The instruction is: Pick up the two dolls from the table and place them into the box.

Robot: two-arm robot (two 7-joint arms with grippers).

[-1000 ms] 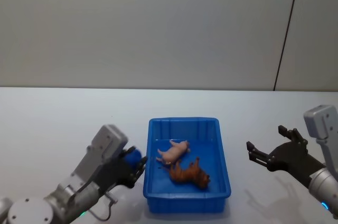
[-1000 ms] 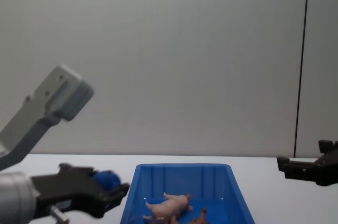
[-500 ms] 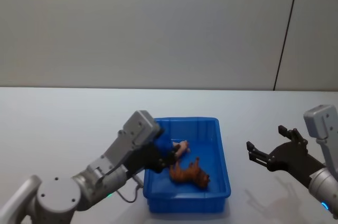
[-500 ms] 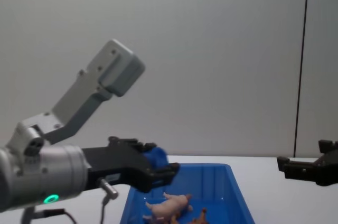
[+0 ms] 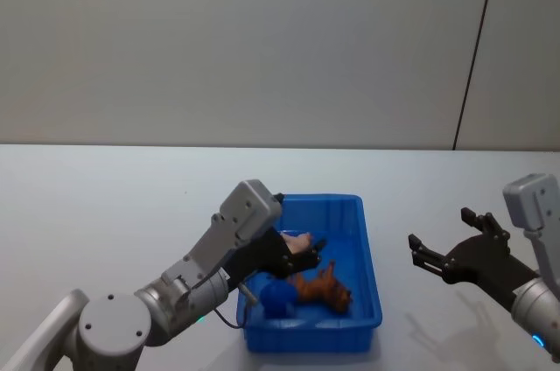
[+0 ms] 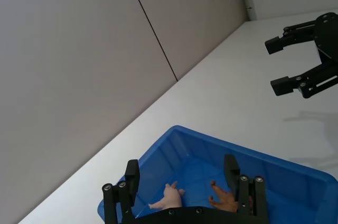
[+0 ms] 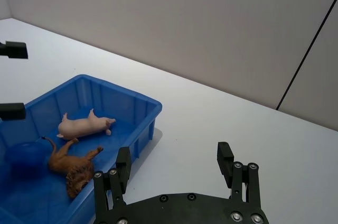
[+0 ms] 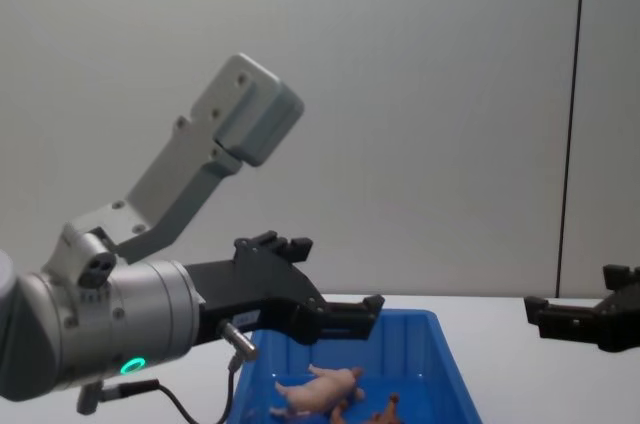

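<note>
A plain pale grey wall (image 5: 245,38) fills the space behind the work area, evenly lit and unmarked. Toward the right a thin dark vertical seam (image 5: 472,56) splits it into panels, running down to the wall's lower edge.

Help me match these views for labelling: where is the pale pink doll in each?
Head: pink doll in the blue box, middle.
Left wrist: on box floor, beyond the open left gripper.
Right wrist: in box, beside brown doll.
Chest: bottom centre, in box.
Shared landmark: the blue box.
</note>
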